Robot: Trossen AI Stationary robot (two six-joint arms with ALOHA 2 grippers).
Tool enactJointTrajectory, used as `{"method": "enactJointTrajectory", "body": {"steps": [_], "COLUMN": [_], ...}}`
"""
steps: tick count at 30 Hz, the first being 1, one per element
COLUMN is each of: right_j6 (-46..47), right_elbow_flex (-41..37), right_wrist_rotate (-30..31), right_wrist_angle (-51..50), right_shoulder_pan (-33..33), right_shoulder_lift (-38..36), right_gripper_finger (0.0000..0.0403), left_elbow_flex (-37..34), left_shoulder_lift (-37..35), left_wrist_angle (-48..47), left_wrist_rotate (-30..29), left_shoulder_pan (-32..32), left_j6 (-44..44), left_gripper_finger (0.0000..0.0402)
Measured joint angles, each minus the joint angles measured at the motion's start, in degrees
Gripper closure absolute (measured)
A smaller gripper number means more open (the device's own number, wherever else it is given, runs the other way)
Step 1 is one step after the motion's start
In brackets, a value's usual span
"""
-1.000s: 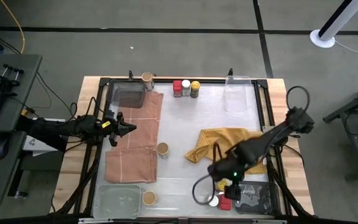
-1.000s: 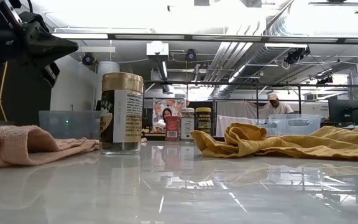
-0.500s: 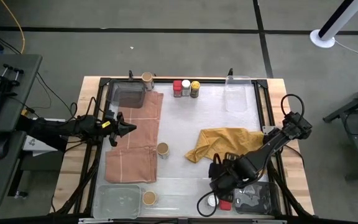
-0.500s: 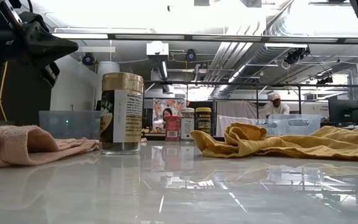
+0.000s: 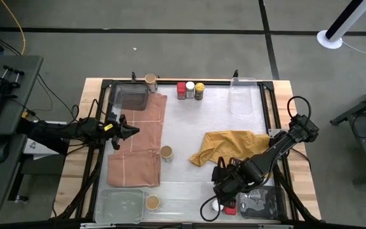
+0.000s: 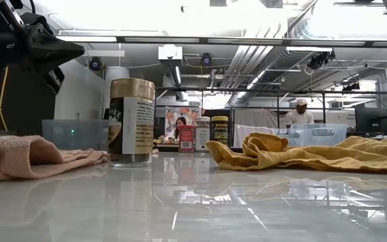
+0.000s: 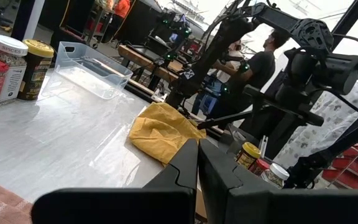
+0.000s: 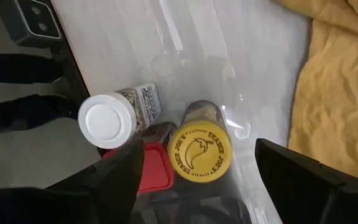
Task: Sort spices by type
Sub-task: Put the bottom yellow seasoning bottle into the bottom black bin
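The right hand (image 5: 223, 184) has swung back from the jars at the near right corner of the bench (image 5: 221, 117) and now hangs over them with its fingers spread wide and holding nothing. A second ago it sat higher; since then it has lowered and shifted slightly toward the yellow cloth (image 5: 227, 145). Its wrist camera looks straight down on three jars standing together: a white-lidded jar (image 8: 107, 119), a yellow-lidded jar (image 8: 199, 149) and a red-lidded jar (image 8: 146, 168), all touching or nearly so.

That suggests the hand is lining up over this cluster, probably to choose one jar, and no grasp has begun.

The left hand (image 5: 129, 131) waits above the pink cloth (image 5: 138, 149), fingers pressed together, unmoved. The other jars have not shifted: three at the far edge (image 5: 190, 90), one tan-lidded jar at the far left (image 5: 150, 80), one beside the pink cloth (image 5: 166, 152), one near the front tray (image 5: 152, 202).
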Motion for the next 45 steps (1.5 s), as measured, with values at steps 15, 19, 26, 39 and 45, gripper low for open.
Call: {"method": "enactJointTrajectory", "body": {"steps": [15, 19, 26, 39, 45], "right_j6": [2.7, 2.2, -2.4, 1.1, 1.1], "right_elbow_flex": [0.0, 0.0, -0.1, -0.1, -0.1], "right_wrist_rotate": [-1.0, -0.7, -2.3, -0.6, -1.0], "right_wrist_angle": [2.4, 2.2, 0.3, -4.4, -3.3], "right_shoulder_pan": [-0.1, 0.0, 1.4, 1.9, 2.0], "right_shoulder_lift": [0.0, 0.7, 5.6, 8.0, 8.0], "right_gripper_finger": [0.0008, 0.0008, 0.0008, 0.0023, 0.0033], "left_elbow_flex": [0.0, 0.0, 0.0, 0.0, 0.0], "left_shoulder_lift": [0.0, 0.0, 0.0, 0.0, 0.0], "left_wrist_angle": [0.0, 0.0, 0.0, 0.0, 0.0], "left_wrist_rotate": [0.0, 0.0, 0.0, 0.0, 0.0], "left_shoulder_pan": [0.0, 0.0, 0.0, 0.0, 0.0], "left_j6": [0.0, 0.0, 0.0, 0.0, 0.0], "left_gripper_finger": [0.0402, 0.0401, 0.0401, 0.0401, 0.0402]}}
